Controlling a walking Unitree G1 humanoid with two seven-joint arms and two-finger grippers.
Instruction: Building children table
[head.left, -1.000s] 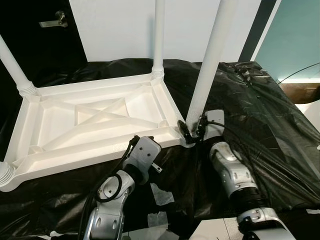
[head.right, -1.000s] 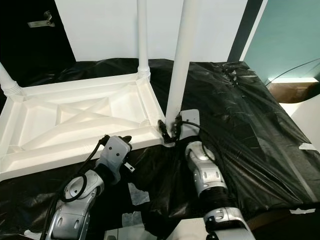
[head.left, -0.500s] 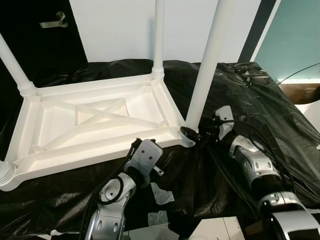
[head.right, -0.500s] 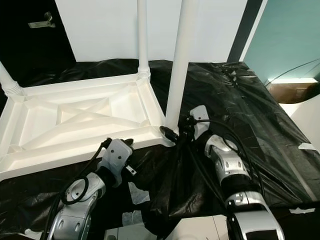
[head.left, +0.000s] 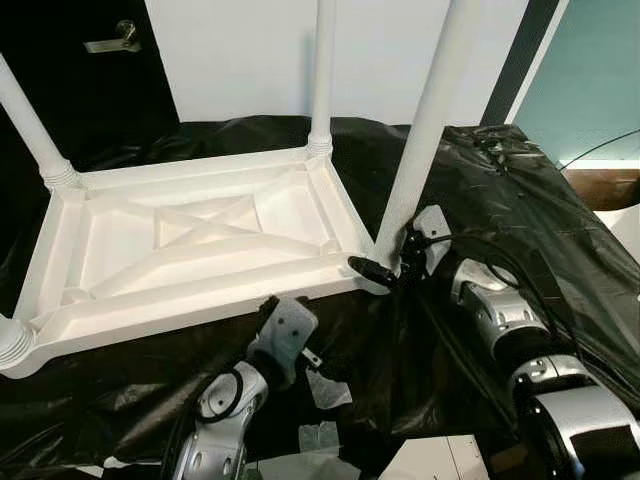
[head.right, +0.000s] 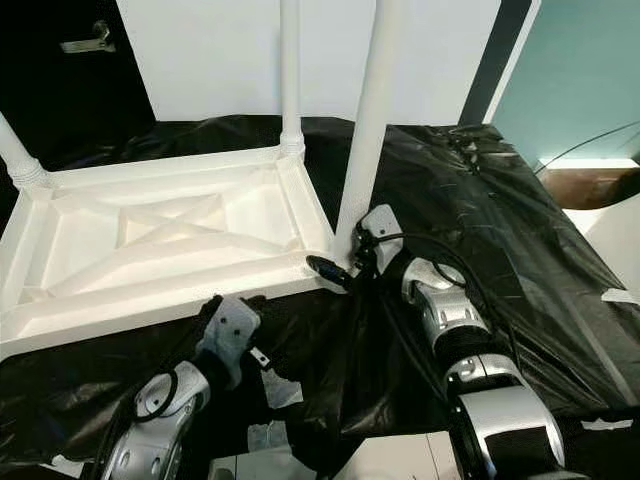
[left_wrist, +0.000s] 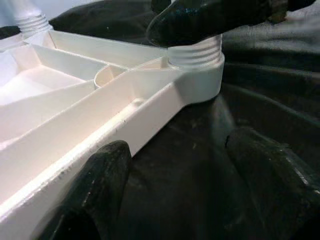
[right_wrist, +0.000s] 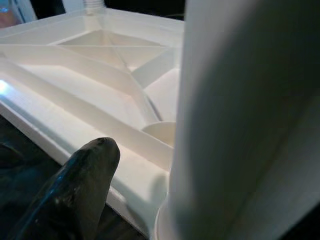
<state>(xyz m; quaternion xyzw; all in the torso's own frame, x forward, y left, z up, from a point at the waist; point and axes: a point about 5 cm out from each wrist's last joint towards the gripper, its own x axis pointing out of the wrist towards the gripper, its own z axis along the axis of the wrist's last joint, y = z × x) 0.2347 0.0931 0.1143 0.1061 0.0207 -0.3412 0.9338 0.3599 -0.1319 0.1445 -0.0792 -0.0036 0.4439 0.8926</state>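
Note:
A white plastic children's table lies upside down on black sheeting, with its legs pointing up. At its near right corner stands a long white leg in a threaded collar. My right gripper is open around the table leg's base, one black finger reaching left across the collar. The other finger is hidden behind the leg. My left gripper is open and low over the sheeting, just in front of the table's near rim and holding nothing.
Other legs stand at the far right corner and far left corner. A leg stub marks the near left corner. Crumpled black sheeting spreads to the right. Paper scraps lie by my left arm. A dark door is behind.
My right forearm has swung from in front of the leg round to its right side, still at the leg's base. The left gripper has drawn back slightly from the table rim.

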